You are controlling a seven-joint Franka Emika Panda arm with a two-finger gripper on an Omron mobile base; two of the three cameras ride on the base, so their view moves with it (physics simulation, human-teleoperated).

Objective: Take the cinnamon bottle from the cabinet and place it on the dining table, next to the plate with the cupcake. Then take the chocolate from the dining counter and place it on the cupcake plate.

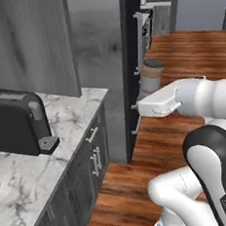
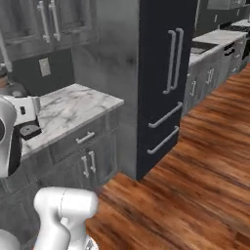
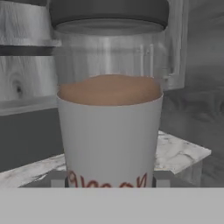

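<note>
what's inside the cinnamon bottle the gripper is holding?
Through the cinnamon bottle's clear upper wall, brown powder fills to about mid-height, with empty space up to the dark grey cap. The opaque pale label hides everything lower.

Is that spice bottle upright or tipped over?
Upright. The cinnamon bottle has its dark cap on top and brown powder level inside; the left base view shows it standing vertically too.

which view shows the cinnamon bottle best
The hand view: the cinnamon bottle sits close and centred, with dark cap, clear upper part, brown filling and pale label readable. The left base view shows it small, ahead of the arm, lower part hidden. In the right base view I cannot make it out.
</note>
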